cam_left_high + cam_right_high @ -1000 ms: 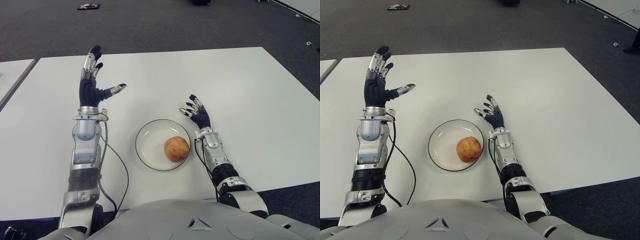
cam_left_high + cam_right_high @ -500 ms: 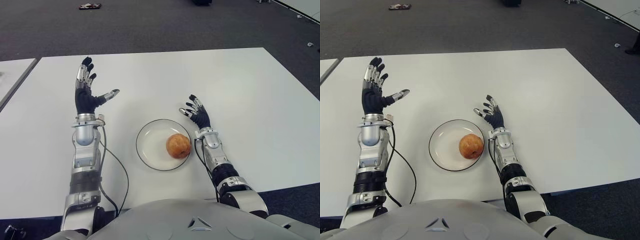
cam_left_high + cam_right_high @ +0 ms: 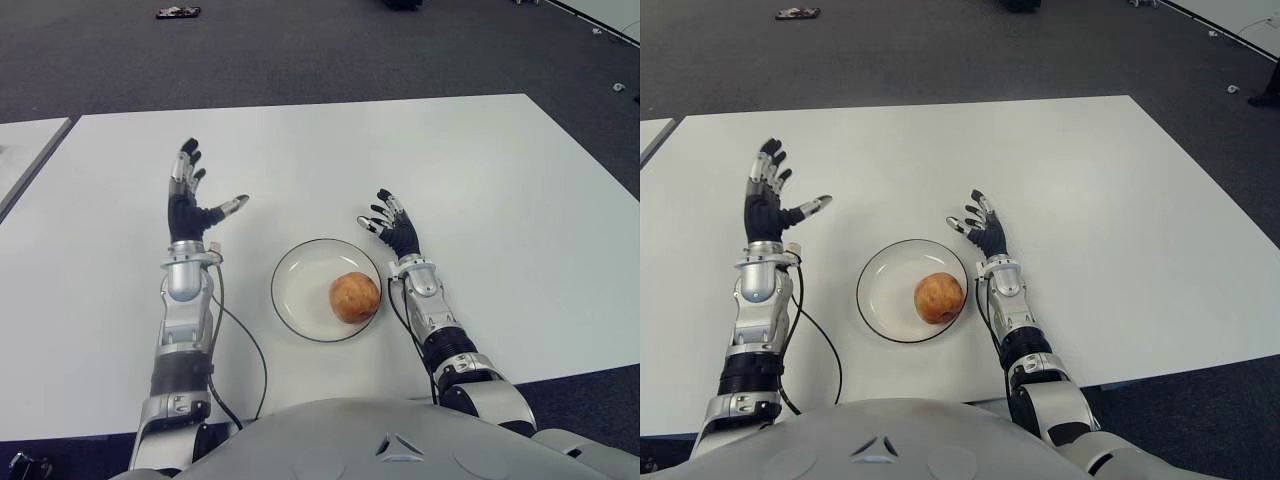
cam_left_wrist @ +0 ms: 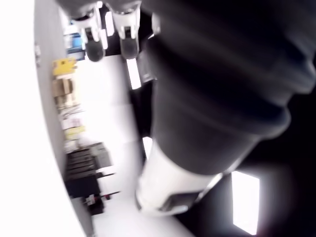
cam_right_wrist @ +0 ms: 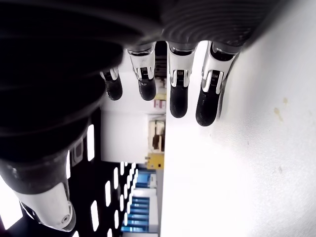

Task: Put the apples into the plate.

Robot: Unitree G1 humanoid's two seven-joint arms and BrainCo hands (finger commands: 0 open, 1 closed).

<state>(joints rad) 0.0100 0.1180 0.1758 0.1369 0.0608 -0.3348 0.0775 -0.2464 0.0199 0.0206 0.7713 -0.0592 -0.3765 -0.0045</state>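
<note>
Table [image 3: 500,180]: white top filling most of both eye views, with dark carpet lying beyond its far edge.
Plate [image 3: 300,275]: white, dark-rimmed, sitting nearest the robot's body, between the two forearms.
Apple [image 3: 354,297]: lying inside the plate, toward its right rim; only one apple is showing anywhere on the table.
Right hand [image 3: 394,229]: showing just beyond the plate's right rim, palm turned inward; whether it is touching the table cannot be told.
Right fingers [image 5: 178,96]: hanging spread and relaxed, holding nothing, as the right wrist view is showing.
Left hand [image 3: 192,200]: showing to the left of the plate and well apart from it, raised with the palm facing right.
Left fingers [image 3: 186,160]: pointing up and spread, thumb sticking out sideways, gripping nothing; the left wrist view is showing two fingertips, the thumb and the room behind.
Cable [image 3: 240,340]: looping from the left wrist back across the table toward the body.
Far floor: a small dark object [image 3: 177,13] lying on the carpet, too small to identify.
Step in hand: judging by the apple in the plate and both hands being empty, the placing step is looking complete and the hands are standing clear.
Next move: if another apple is being supplied, a hand is needing to reach it with fingers wide, close around it, and lower it into the bare left part of the plate; otherwise, nothing is remaining but to keep both hands away from the rim so the plate is not nudged.
</note>
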